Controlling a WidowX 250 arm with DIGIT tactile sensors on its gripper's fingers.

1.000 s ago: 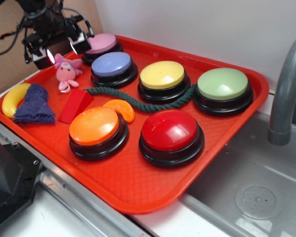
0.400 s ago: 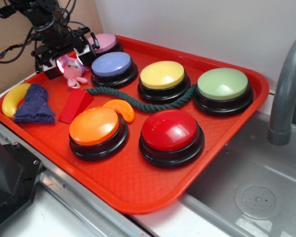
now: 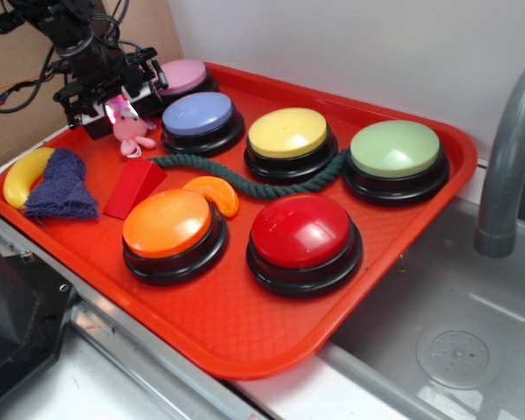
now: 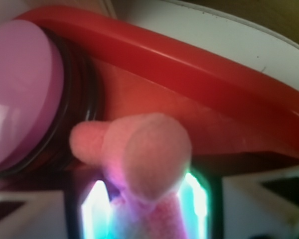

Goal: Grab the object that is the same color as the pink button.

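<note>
1. Your target, the pink plush toy (image 3: 131, 131), lies on the red tray (image 3: 271, 337) near its far left corner, just in front of the pink button (image 3: 180, 77) and beside the lavender-blue button (image 3: 197, 115).
2. In the wrist view the toy (image 4: 149, 164) fills the middle of the frame, its rounded head between two lit finger pads (image 4: 197, 199), with the pink button (image 4: 20, 94) close on the left and the tray rim (image 4: 199, 64) behind it.
3. The gripper (image 3: 114, 107) sits down over the toy's upper part, jaws narrowed on either side of its head; you cannot tell whether they actually press it. The toy's lower limbs stick out below the fingers.
4. The arm (image 3: 74, 35) reaches in from beyond the tray's far left corner, wrist angled downward, cables trailing off it.
5. Along the left edge you have a banana (image 3: 22, 175), a dark blue cloth (image 3: 61, 185) and a red wedge block (image 3: 133, 188).
</note>
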